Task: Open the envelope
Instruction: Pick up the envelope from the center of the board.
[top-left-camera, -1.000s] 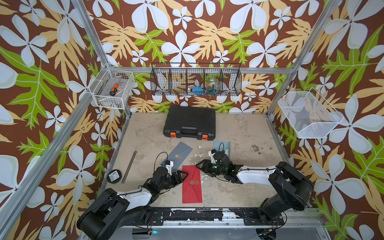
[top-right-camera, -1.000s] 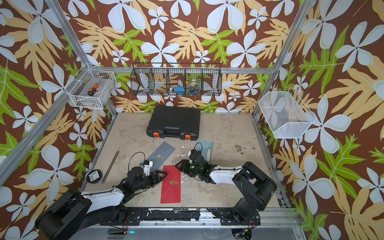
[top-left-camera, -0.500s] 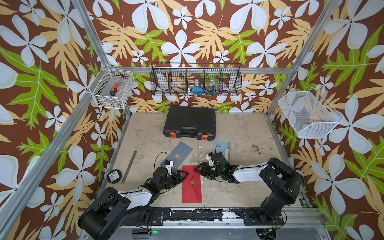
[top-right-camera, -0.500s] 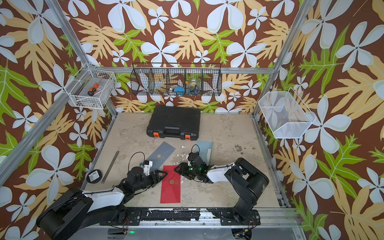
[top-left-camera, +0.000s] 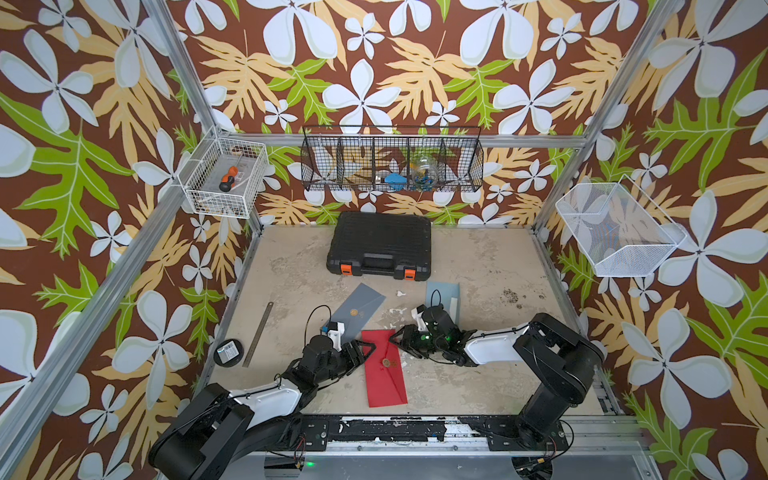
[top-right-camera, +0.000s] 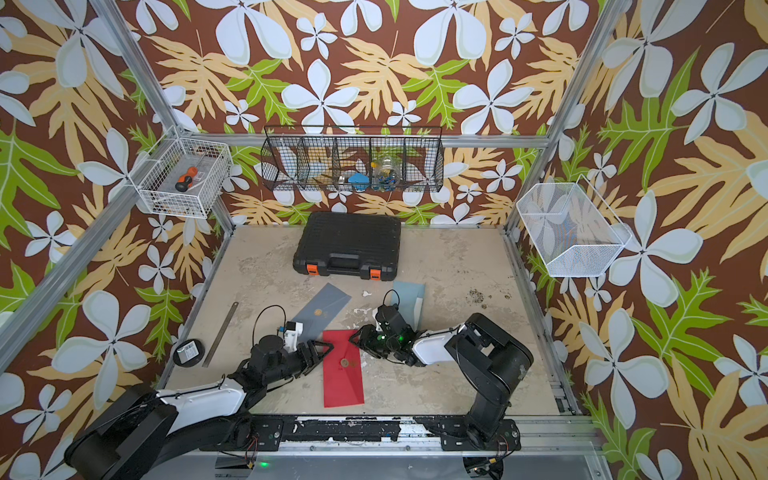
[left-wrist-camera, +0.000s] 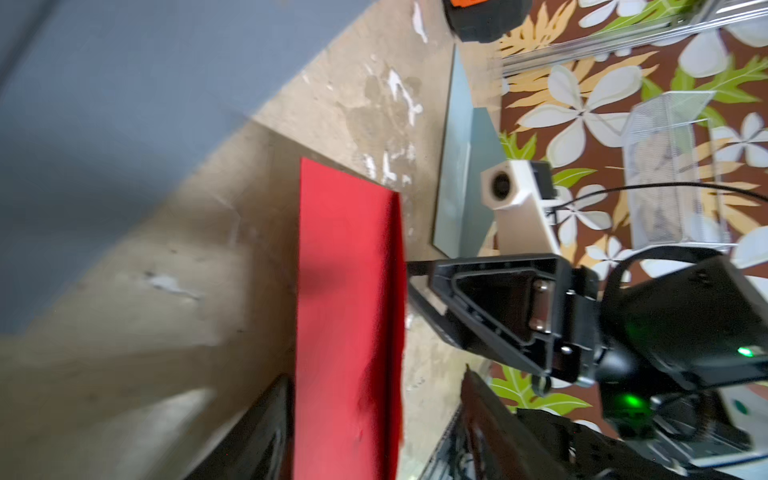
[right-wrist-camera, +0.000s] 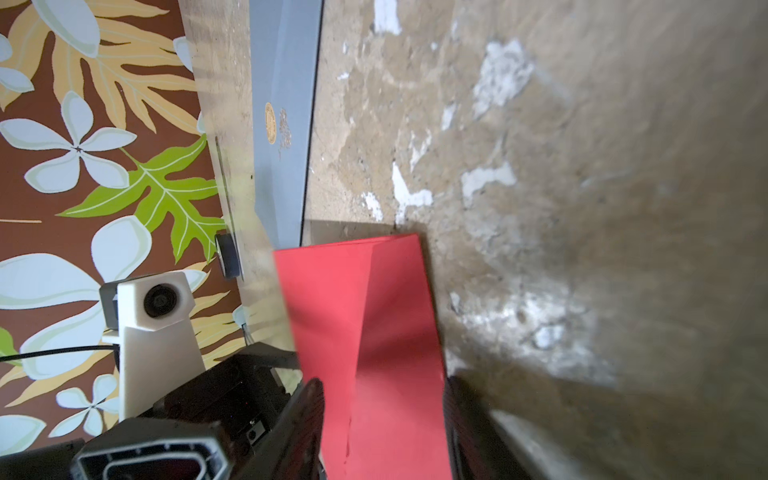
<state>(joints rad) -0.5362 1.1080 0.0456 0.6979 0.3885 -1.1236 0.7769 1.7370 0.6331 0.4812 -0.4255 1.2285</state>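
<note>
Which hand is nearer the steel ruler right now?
Left. The left hand sits at the edge of the red envelope that faces the steel ruler. The right hand is at the envelope's opposite edge, farther from the ruler.

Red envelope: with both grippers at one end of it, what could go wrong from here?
The red envelope bulges inside the right gripper; squeezing could crease it. The left gripper stands close opposite, so the tips may collide. The gold seal looks still stuck, so pulling might tear the paper.
</note>
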